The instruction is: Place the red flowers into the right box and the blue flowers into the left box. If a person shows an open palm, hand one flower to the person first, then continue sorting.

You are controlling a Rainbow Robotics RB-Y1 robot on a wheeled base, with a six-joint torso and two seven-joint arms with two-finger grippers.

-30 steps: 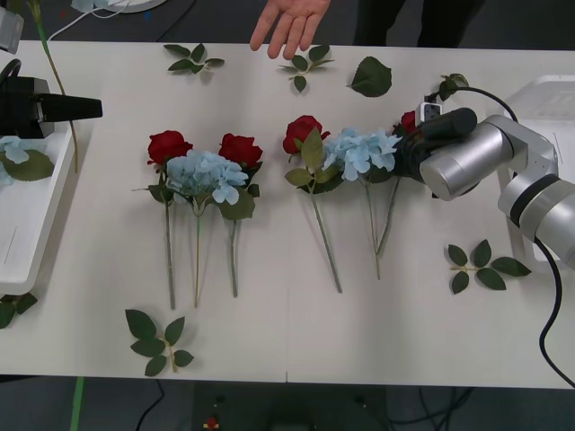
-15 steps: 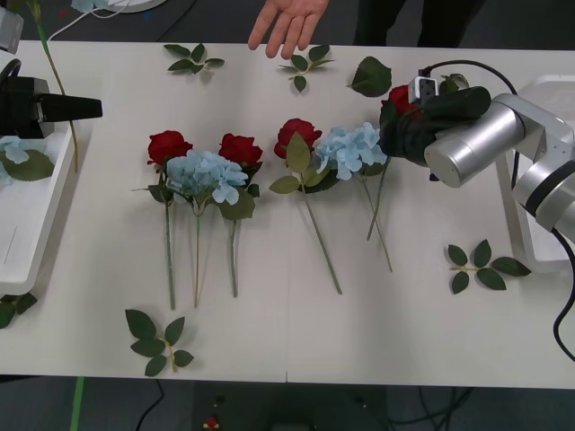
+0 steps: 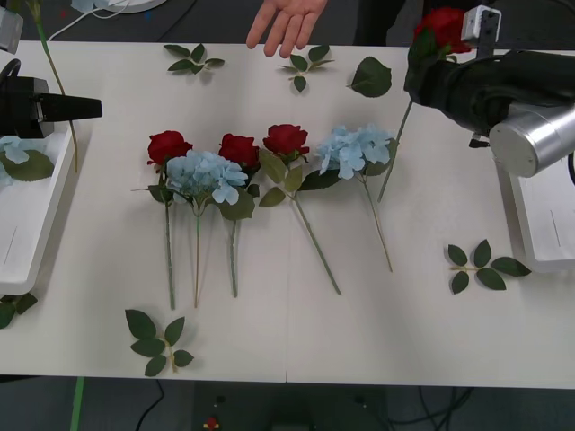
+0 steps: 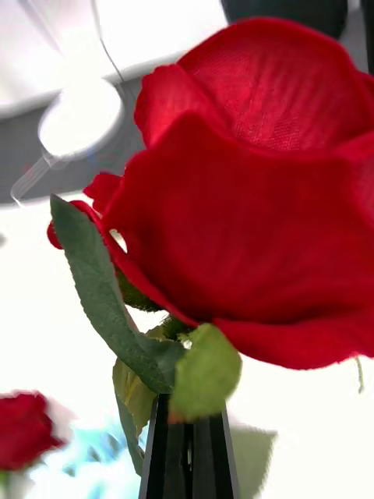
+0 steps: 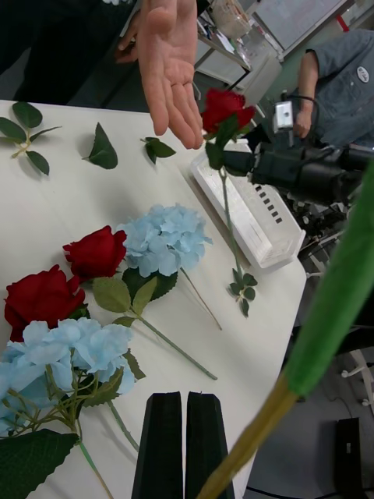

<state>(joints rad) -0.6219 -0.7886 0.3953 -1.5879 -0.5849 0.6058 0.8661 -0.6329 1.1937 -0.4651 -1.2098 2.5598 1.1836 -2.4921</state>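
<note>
My right gripper [image 3: 429, 65] is lifted over the far right of the desk [image 3: 404, 305], fingers [image 4: 191, 456] pressed together on the stem just under the bloom of a red rose [image 3: 444, 27], whose stem hangs down at a slant toward the desk. A person's open palm [image 3: 289, 21] reaches over the far edge, well to the left of my rose, so I judge this flower goes to that hand before any sorting. To do it well I should carry the rose across high enough for the dangling stem to pass over the loose leaves [image 3: 371, 77] near the far edge, bring the stem into the palm rather than the bloom, and let go only once the hand closes on it. My left gripper [image 5: 185, 444] waits over the left box [image 3: 27, 224], fingers nearly shut; a green stem [image 5: 312, 351] crosses in front of them, and I cannot tell whether it is held. Three red roses [image 3: 286, 139] and two blue hydrangea heads [image 3: 358, 148] lie in a row mid-desk, one more blue head [image 3: 13, 148] already in the left box. The right box [image 3: 544, 215] sits under my right arm, at the desk's right end.
</note>
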